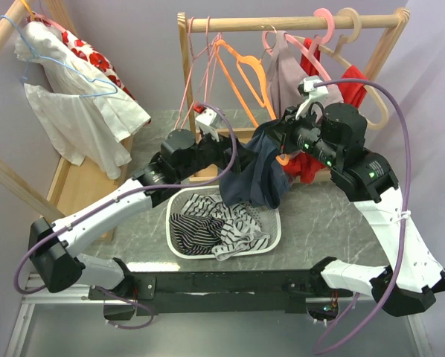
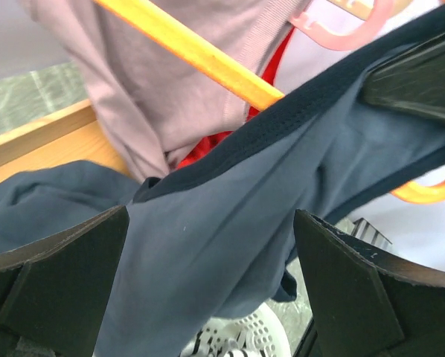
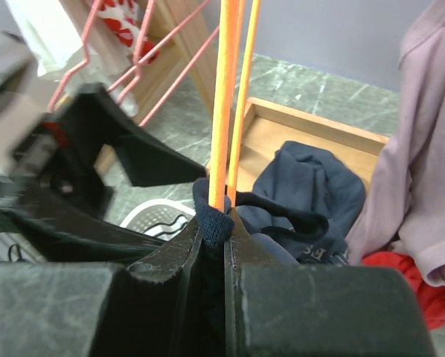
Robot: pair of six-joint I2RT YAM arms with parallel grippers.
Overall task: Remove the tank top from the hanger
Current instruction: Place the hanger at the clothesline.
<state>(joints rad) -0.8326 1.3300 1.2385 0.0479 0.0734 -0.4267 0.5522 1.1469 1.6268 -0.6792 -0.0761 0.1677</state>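
A dark blue tank top (image 1: 256,175) hangs bunched from an orange hanger (image 1: 248,82) in front of the wooden rack, above the basket. My right gripper (image 1: 283,132) is shut on its navy strap, right where the strap wraps the hanger's wires (image 3: 224,97); the pinched fabric shows at my right gripper (image 3: 216,232). My left gripper (image 2: 211,290) stands wide open, with the blue cloth (image 2: 207,245) draped between its fingers (image 2: 59,282) and touching neither visibly. In the top view the left gripper (image 1: 234,149) sits against the garment's left side.
A white basket (image 1: 271,230) holding striped clothes (image 1: 207,223) sits below the tank top. A wooden rack (image 1: 282,22) carries pink hangers, a mauve garment (image 1: 286,74) and a red one (image 1: 353,89). A white and red garment (image 1: 81,97) hangs at far left.
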